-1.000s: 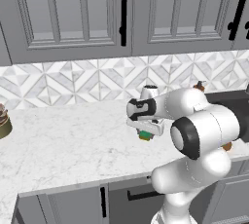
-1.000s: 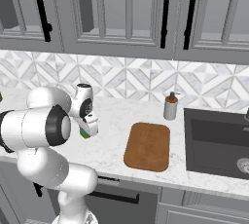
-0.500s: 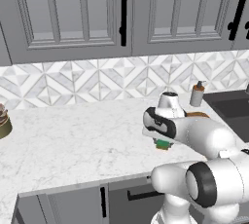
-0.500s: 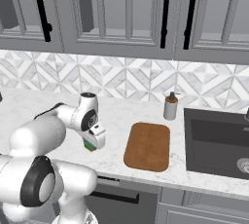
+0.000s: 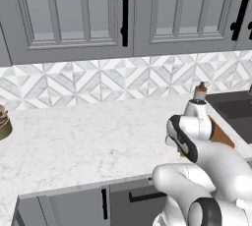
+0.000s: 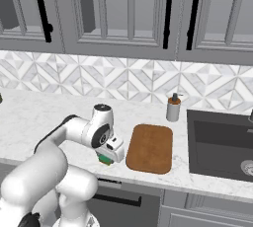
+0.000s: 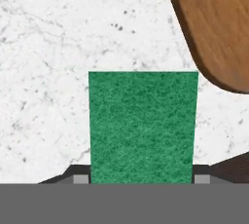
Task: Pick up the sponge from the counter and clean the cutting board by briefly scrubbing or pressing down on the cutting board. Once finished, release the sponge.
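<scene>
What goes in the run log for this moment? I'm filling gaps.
gripper: shut on green-topped sponge block | over white marble counter | beside brown wooden cutting board, not above it

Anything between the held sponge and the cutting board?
Nothing visible. The gripper holds the sponge over bare counter, just beside the cutting board. In the hand view only marble lies between the sponge and the board's near corner. The soap bottle stands behind the board, off the path.

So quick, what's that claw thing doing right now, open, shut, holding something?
Gripper: shut on the sponge, carried above the counter beside the cutting board.
</scene>
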You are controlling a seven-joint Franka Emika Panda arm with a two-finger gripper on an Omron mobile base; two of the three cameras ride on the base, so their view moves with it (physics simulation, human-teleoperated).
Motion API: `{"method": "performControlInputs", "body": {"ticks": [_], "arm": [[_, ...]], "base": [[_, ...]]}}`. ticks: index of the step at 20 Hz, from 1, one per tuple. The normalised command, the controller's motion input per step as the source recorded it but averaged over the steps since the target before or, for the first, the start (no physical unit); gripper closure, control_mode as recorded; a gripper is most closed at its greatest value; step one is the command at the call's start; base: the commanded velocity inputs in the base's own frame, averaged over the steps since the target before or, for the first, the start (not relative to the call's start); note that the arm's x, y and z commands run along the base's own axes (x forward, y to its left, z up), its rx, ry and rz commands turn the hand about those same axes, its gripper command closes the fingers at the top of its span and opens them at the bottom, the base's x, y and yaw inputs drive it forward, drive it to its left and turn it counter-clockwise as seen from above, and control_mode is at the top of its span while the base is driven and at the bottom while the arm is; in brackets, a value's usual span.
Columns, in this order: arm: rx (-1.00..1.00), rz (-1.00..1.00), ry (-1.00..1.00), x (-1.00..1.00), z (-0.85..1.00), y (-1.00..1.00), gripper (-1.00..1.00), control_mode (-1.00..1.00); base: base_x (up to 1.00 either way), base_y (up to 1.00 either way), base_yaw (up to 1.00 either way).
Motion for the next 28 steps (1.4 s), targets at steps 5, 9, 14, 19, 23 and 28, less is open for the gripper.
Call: {"method": "performControlInputs", "body": {"ticks": [5, 9, 14, 19, 23, 28], "arm": [[0.12, 0.26, 0.06, -0.11, 0.11, -0.19, 1.00, -1.00], [0.00, 0.11, 0.02, 0.04, 0.00, -0.14, 1.00, -1.00], [0.00, 0.24, 0.10, 0.10, 0.02, -0.44, 1.00, -1.00], [0.00, 0.21, 0.19, 0.21, 0.26, -0.42, 1.00, -1.00], [-0.06, 0.16, 0.05, 0.15, 0.69, -0.38, 1.00, -1.00], [-0.01, 0.17, 0.05, 0.12, 0.22, -0.37, 1.00, -1.00]], "base": [[0.00, 0.00, 0.00], [0.00, 0.00, 0.00], [0.00, 0.00, 0.00], [0.00, 0.00, 0.00], [0.00, 0.00, 0.00], [0.00, 0.00, 0.00]]}}
